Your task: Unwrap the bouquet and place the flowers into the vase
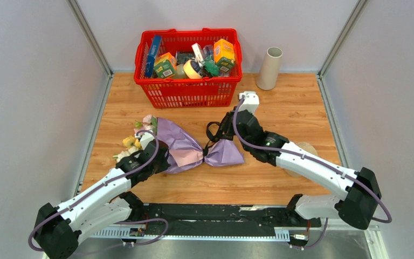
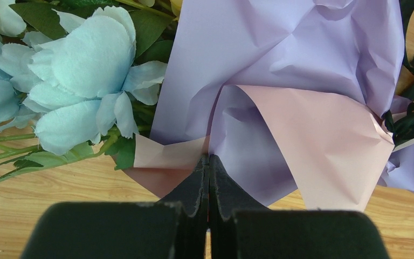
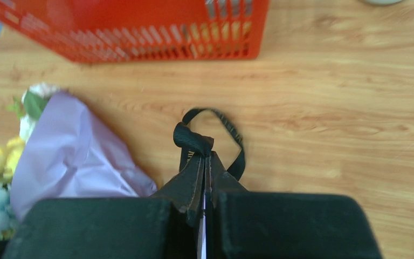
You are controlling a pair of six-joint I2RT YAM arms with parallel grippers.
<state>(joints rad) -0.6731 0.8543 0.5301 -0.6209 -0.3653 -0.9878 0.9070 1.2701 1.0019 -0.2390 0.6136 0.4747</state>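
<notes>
Now | one bouquet [image 1: 186,148] lies left of centre on the table [image 1: 302,113], long axis roughly along the near edge, flowers [image 1: 133,139] toward the left edge | left gripper [image 2: 209,164] pinched on its pink paper | right gripper [image 3: 206,162] clamped on the black ribbon [image 3: 193,139] | one vase [image 1: 269,68] upright at the far edge | one red basket [image 1: 188,94], labels too small to read

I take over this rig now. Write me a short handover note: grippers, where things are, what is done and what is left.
Left gripper: shut on the paper edge of the bouquet, near the flowers.
Right gripper: shut on the black ribbon.
Bouquet lies on the table before the red basket; vase stands upright to the basket's right.
Done: both grips.
Left: untie ribbon, open paper, put flowers in vase.
</notes>
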